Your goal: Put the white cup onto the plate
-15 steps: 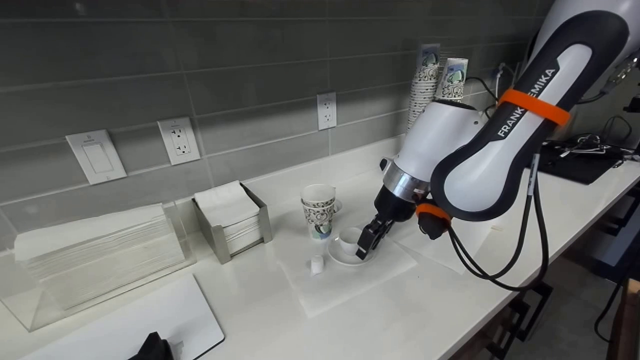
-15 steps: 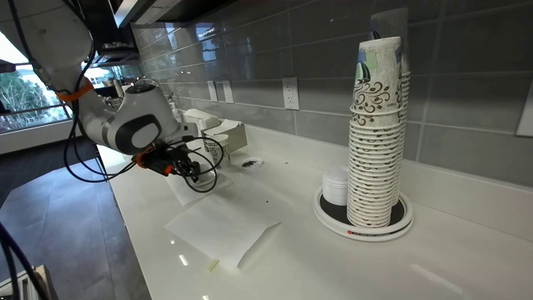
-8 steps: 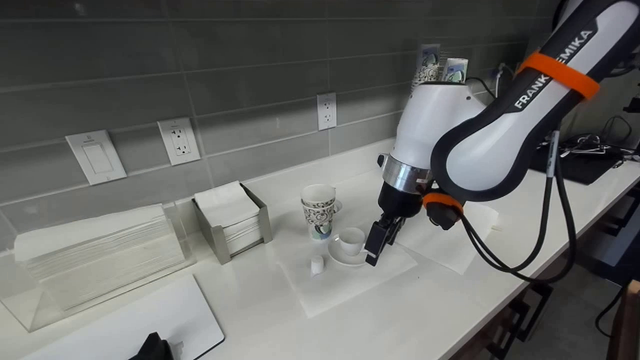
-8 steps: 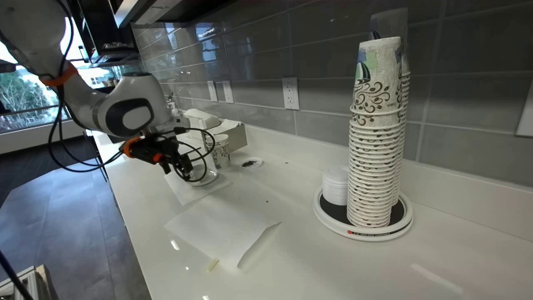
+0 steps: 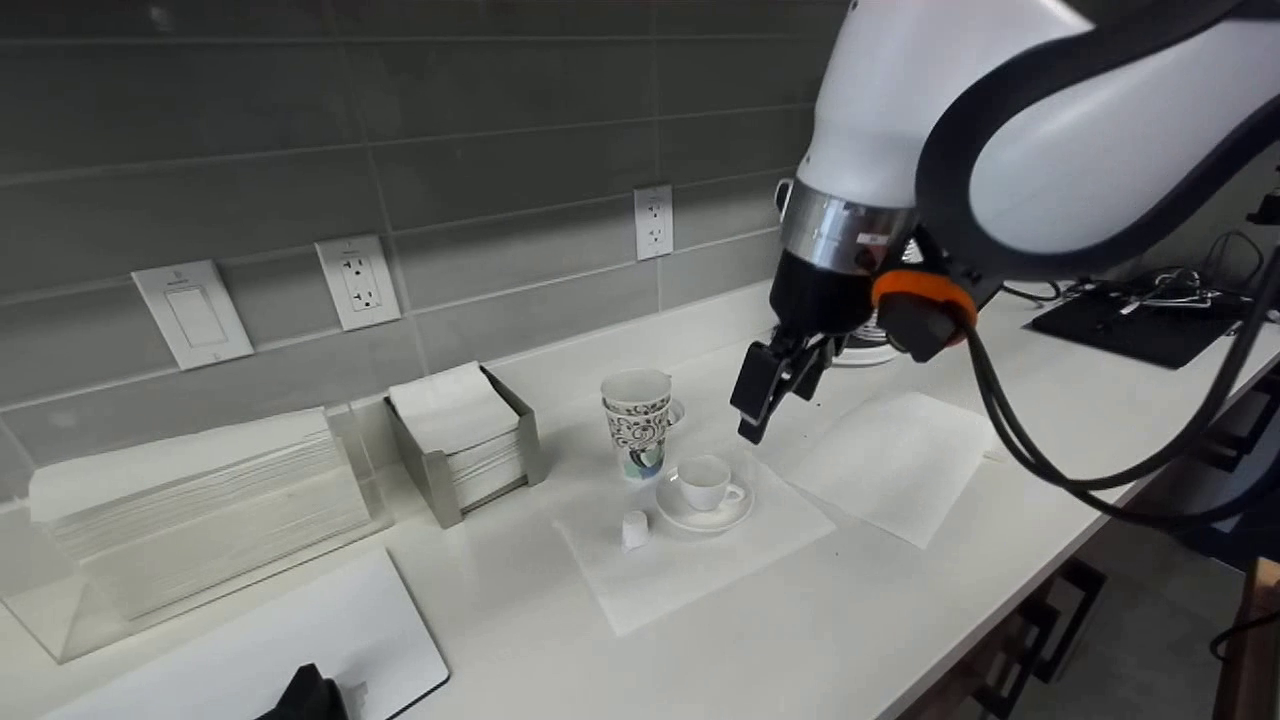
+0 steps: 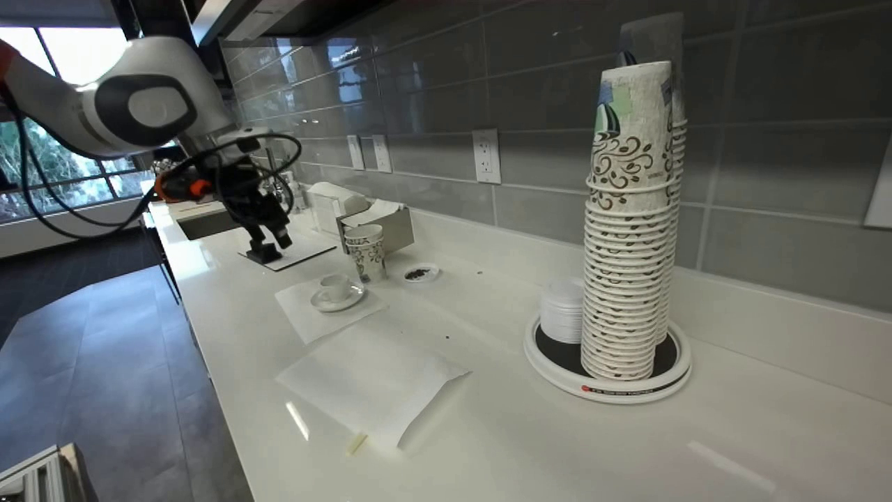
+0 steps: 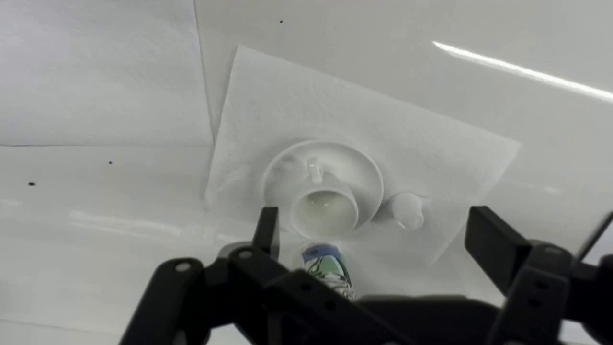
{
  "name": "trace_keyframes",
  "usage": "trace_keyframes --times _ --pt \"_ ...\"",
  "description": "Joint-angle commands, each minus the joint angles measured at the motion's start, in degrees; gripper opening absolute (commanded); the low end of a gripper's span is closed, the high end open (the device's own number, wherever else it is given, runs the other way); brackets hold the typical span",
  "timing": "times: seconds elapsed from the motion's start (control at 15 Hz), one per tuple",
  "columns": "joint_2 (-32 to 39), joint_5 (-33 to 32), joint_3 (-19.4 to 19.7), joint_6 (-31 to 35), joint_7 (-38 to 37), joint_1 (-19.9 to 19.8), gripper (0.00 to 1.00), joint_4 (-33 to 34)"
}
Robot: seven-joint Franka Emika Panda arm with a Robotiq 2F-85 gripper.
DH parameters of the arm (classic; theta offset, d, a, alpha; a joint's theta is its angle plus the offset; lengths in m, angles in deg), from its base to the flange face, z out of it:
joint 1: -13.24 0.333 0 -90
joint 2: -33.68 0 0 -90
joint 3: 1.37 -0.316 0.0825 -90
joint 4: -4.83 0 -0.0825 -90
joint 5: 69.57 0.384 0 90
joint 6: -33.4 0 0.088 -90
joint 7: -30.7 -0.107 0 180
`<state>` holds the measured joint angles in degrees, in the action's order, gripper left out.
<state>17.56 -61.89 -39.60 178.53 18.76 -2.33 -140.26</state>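
Backing off without a knock is, I judge, your step now, since the white cup (image 5: 703, 487) already stands on the plate (image 5: 675, 508). Working from the left in an exterior view, mind the patterned cups (image 5: 640, 430) at the plate's 10 to 11 o'clock: a sweep that way could tip them. Next, the small white tub (image 5: 635, 530) sits just beside the plate at 8 o'clock, not touching. The paper sheet (image 5: 660, 585) under the plate may be loose; snag it and cup and plate could slide together, so lift before you travel. Then comes the cup itself, mouth up, its upright axis showing no clear lean; the handle (image 5: 736, 495) points to 4 o'clock here and just short of 12 in the wrist view, so seen from above its longest line runs through the handle, roughly 12 to 6. Last, your hand (image 7: 373, 225) hangs above the cup at 1 to 2 o'clock, fingers (image 7: 266, 235) spread wide, holding nothing. Rise toward 12, then swing out toward 3, and don't bring the fingers together until they are well apart from the handle.
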Motion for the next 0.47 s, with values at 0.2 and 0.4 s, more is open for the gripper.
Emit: trace_keyframes --times 0.2,0.4 --pt "-10.9 -6.4 13.0 -5.5 -10.7 14.1 1.00 -0.5" --pt "-15.3 -6.4 13.1 -6.8 -11.9 14.7 1.00 -1.8"
